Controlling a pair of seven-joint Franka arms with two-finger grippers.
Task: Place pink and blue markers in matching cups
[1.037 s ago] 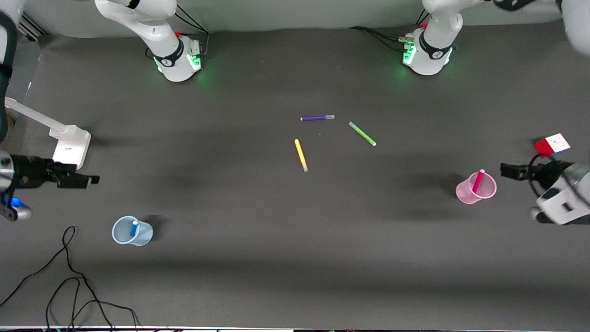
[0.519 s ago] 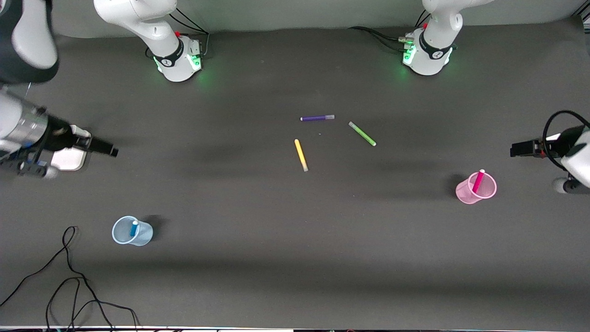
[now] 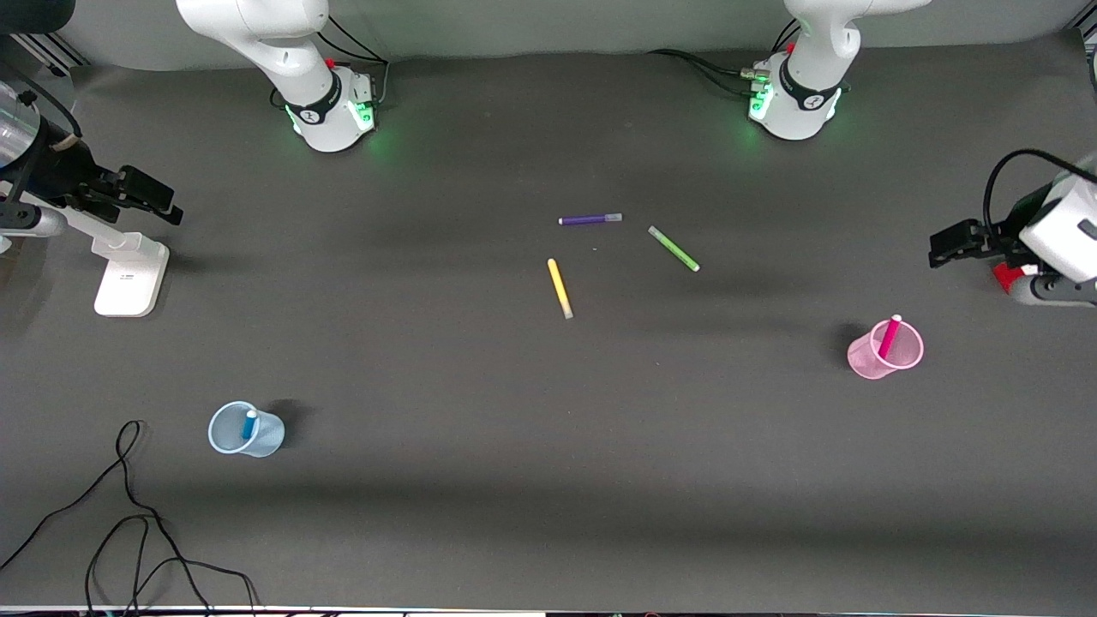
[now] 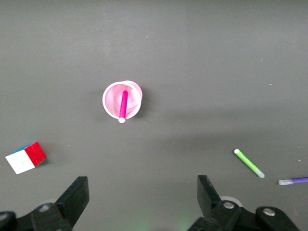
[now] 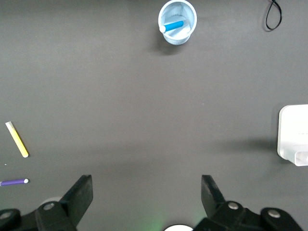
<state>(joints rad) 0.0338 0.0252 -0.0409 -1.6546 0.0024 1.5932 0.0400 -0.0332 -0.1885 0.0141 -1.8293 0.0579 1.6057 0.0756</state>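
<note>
The pink marker stands tilted inside the light pink cup toward the left arm's end of the table. In the pale blue cup, toward the right arm's end, leans the blue marker. My left gripper hangs open and empty over the table by the coloured cube, well apart from the pink cup. Open and empty too, my right gripper hovers over the white stand, well apart from the blue cup.
Purple, green and yellow markers lie mid-table. A coloured cube sits under my left hand. A white stand is at the right arm's end. Black cables lie at the near corner.
Both grippers have drawn back from the cups toward the robots' bases, staying open. My left hand now partly covers the cube in the front view. Cups and markers have not moved.
</note>
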